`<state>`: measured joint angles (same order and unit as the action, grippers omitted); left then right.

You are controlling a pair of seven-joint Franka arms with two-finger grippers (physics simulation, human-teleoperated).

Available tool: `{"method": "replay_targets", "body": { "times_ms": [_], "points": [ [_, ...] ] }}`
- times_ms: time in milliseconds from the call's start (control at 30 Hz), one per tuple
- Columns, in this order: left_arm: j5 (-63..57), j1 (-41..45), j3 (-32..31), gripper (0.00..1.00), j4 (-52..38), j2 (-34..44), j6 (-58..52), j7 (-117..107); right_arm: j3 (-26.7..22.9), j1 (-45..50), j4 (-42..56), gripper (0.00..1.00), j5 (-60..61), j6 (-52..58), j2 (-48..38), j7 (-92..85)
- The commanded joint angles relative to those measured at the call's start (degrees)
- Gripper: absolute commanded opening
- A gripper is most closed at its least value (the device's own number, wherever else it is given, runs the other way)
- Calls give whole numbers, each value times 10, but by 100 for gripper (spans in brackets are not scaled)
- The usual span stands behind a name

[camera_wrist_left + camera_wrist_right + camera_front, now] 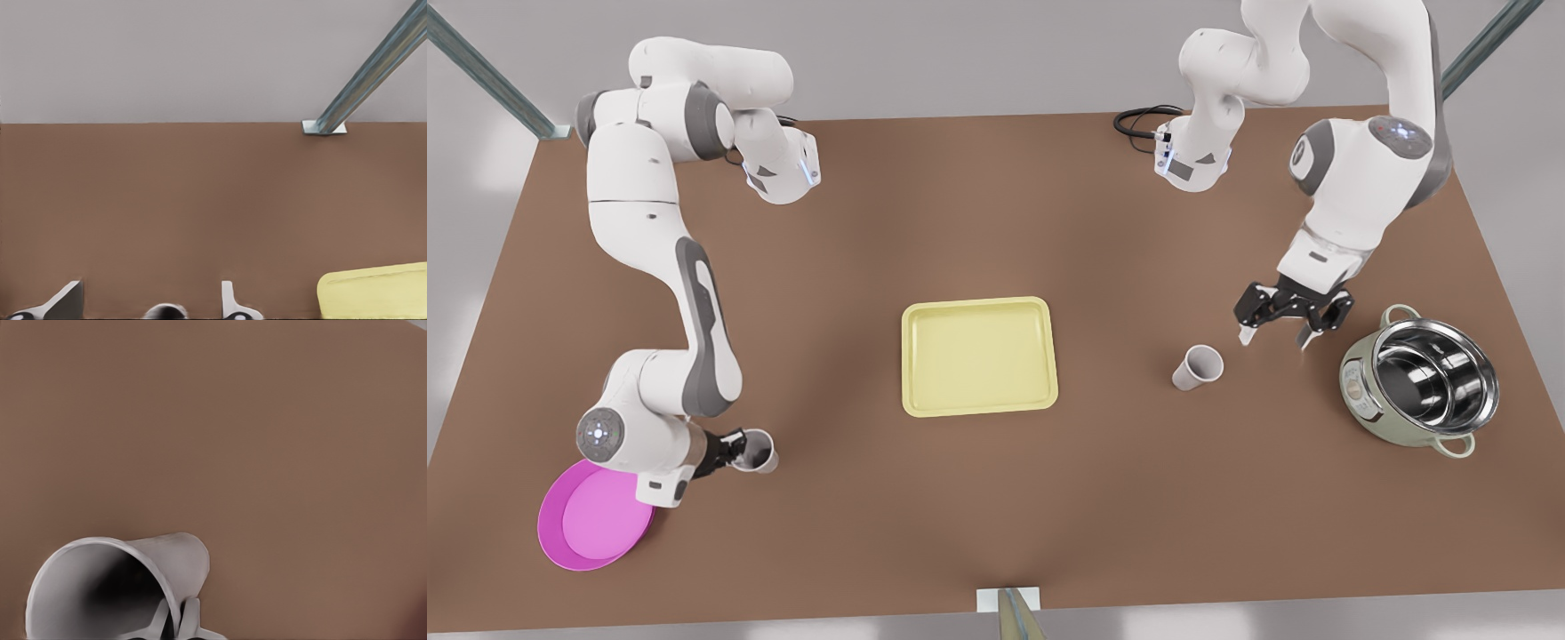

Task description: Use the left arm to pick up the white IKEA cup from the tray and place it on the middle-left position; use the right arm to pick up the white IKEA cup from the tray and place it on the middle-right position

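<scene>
The pale yellow tray (pixel 978 356) lies at the table's middle with nothing in it; one corner of the tray (pixel 373 293) also shows in the left wrist view. At the front view's right, a white cup (pixel 1197 366) stands upright on the brown tabletop. My left gripper (pixel 1273 340) hovers open just beyond it, toward the pot, its fingers (pixel 67 301) spread wide. At the front view's left, my right gripper (pixel 738 449) is shut on the rim of a second white cup (pixel 761 450), beside the pink plate. That cup (pixel 167 560) looks tilted, with a finger (pixel 190 617) on each side of its wall.
A round pink plate (pixel 591 520) lies at the front view's lower left, partly under the right arm. A steel pot in a pale green cooker (pixel 1423 382) sits close to the left gripper. A metal post (pixel 1009 604) stands at the near table edge.
</scene>
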<state>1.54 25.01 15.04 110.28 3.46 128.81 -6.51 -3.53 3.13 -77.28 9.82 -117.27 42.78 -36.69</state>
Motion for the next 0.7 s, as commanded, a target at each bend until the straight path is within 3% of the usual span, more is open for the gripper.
{"method": "replay_targets", "body": {
  "times_ms": [0, 33, 167, 200, 233, 300, 333, 433, 567, 667],
  "points": [
    [-4, -4, 14, 100, -68, -30, -308, 29, 1, -5, 0, 17, 22, -49, 11, -196],
    [29, -4, 36, 100, -104, -53, -315, 43, 1, -10, 0, 17, 23, -52, 16, -208],
    [33, -3, 38, 100, -108, -59, -294, 43, 1, -10, 0, 20, 23, -64, 24, -209],
    [34, -3, 38, 100, -115, -64, -289, 45, 1, -10, 0, 57, 24, -63, 23, -204],
    [41, -2, 38, 100, -127, -73, -285, 44, 0, -9, 0, 75, 32, -63, 21, -204],
    [53, -2, 38, 100, -140, -84, -285, 44, 0, -9, 0, 86, 41, -60, 19, -204],
    [53, -2, 38, 100, -140, -86, -285, 44, 0, -8, 0, 88, 41, -55, 10, -204],
    [53, -2, 38, 100, -140, -93, -284, 44, 4, 23, 1, 100, 25, 139, -109, -75],
    [51, -1, 38, 100, -141, -94, -284, 44, -4, 41, 20, 100, -57, 241, -193, 177],
    [68, -3, 39, 100, -160, -109, -251, 53, -16, 36, 63, 100, -97, 279, -193, 479]
  ]
}}
